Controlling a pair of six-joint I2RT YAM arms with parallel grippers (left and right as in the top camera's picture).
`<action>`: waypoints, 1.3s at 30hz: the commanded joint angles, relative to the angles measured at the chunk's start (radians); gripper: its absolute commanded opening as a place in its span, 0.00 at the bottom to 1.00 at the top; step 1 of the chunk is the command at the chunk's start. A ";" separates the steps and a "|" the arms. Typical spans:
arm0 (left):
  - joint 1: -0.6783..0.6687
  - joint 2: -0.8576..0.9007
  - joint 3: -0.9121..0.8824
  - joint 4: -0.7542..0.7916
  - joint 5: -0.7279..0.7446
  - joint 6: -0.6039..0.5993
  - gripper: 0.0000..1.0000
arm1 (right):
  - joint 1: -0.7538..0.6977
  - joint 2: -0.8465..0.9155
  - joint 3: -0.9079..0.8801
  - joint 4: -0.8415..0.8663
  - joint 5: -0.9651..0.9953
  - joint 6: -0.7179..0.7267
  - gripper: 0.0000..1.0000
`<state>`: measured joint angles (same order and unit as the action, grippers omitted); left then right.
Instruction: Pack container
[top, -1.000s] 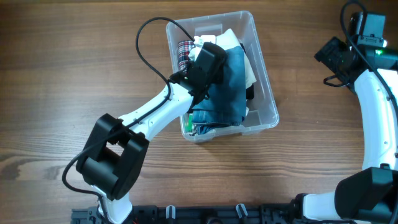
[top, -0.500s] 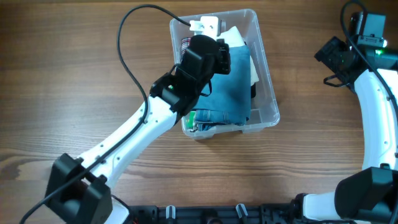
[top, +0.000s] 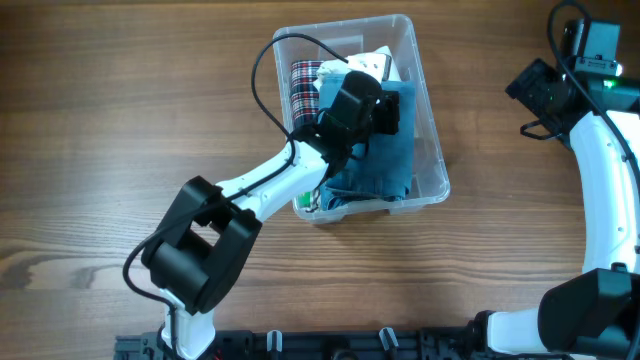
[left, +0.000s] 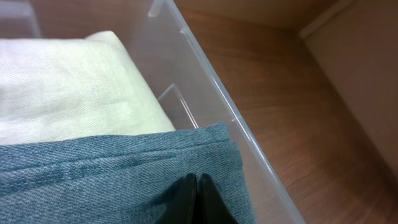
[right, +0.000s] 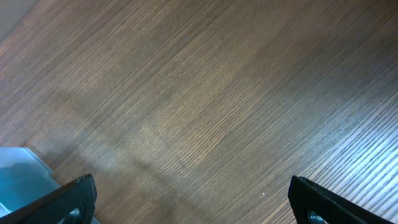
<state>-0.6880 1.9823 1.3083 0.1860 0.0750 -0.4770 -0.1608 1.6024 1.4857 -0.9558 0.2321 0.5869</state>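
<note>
Seemingly touching folded denim (left: 93, 177) in the container (left: 205, 87), the left tool (left: 196, 185) is clenched; the right tool (right: 193, 196) gapes.

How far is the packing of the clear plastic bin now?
Done: the clear rectangular plastic container already holds a red plaid cloth, a cream cloth and folded blue denim on top. In hand: the left tool, shut, has its tips on the denim by the container wall, apparently pressing it flat. Left: probably opening and closing that tool again; the right tool hangs open over the wooden table.
</note>
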 joint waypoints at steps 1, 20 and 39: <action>-0.010 0.084 -0.025 -0.020 0.047 0.002 0.04 | -0.002 0.011 -0.002 0.003 -0.005 0.016 1.00; 0.090 -0.361 -0.025 -0.209 -0.078 0.107 1.00 | -0.002 0.010 -0.002 0.003 -0.005 0.016 1.00; 0.345 -0.290 -0.025 -0.835 0.007 -0.011 0.99 | -0.002 0.010 -0.002 0.002 -0.005 0.016 1.00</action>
<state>-0.3401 1.6508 1.2861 -0.6403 0.0563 -0.4591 -0.1608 1.6024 1.4853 -0.9558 0.2291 0.5869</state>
